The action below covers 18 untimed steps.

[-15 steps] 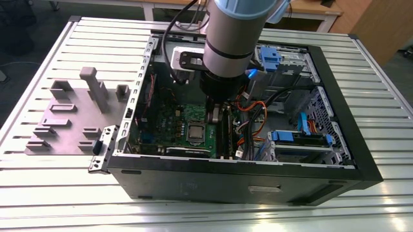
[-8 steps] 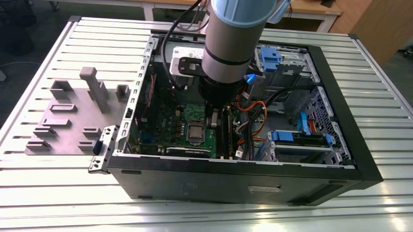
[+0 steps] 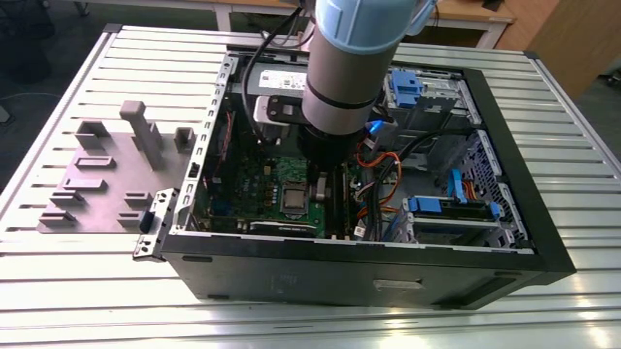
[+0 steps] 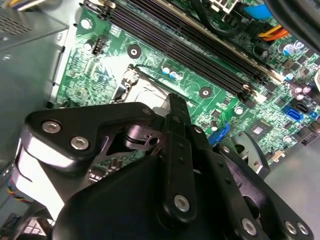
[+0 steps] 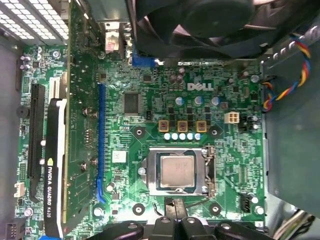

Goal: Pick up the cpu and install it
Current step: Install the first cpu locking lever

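The arm (image 3: 345,65) stands almost straight up and down over the open computer case (image 3: 505,240), its pale blue and grey column plunging right into the middle of the chassis, wrist buried among the cables. The case lies on its side on the slatted metal bench (image 3: 58,283), and off toward the exterior view's left a grey plastic fixture (image 3: 112,178) with upright posts sits on the bench, well apart from the action. Down inside, the green motherboard (image 5: 150,85) is in full sight in the first wrist view, and there is the cpu (image 5: 176,170), flat and silver-grey, lying square within the shiny socket frame (image 5: 210,170). From the exterior view it shows as a small grey square (image 3: 293,196) just beside the arm's lower end. The gripper (image 5: 171,207) hovers close above the board at the edge of the socket, one dark tip showing just beside the frame; in the second wrist view its black linkage (image 4: 175,165) crowds the foreground, pointing down at the socket. The fingers are closed; nothing seen in their hold. A big black fan (image 5: 210,25) looms near the socket, and a graphics card (image 5: 55,165) stands in its slot close beside it.
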Each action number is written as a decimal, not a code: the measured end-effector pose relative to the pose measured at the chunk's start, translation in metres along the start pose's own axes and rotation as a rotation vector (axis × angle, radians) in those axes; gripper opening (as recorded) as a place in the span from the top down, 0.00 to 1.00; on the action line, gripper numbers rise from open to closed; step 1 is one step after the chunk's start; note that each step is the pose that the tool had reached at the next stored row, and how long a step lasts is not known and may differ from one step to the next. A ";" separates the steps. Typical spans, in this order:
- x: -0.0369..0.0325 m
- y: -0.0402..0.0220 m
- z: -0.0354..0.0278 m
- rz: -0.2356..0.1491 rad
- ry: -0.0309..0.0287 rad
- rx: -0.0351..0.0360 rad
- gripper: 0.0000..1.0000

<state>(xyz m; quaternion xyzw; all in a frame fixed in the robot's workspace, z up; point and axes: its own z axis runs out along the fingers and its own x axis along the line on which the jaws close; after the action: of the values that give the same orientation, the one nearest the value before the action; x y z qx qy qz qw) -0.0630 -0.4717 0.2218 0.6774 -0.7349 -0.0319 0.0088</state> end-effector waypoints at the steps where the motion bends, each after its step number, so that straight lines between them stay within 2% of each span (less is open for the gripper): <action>1: 0.0011 -0.0001 0.0010 0.000 0.0009 -0.0002 0.89; 3: 0.0022 -0.0001 0.0016 0.000 0.0029 -0.0003 0.89; 13: 0.0033 -0.0033 0.0018 0.000 0.0029 -0.0010 0.89; 18: 0.0084 -0.0036 0.0054 0.000 0.0029 -0.0010 0.89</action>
<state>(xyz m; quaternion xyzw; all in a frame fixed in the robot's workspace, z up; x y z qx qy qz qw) -0.0604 -0.4802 0.2160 0.6773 -0.7349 -0.0313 0.0102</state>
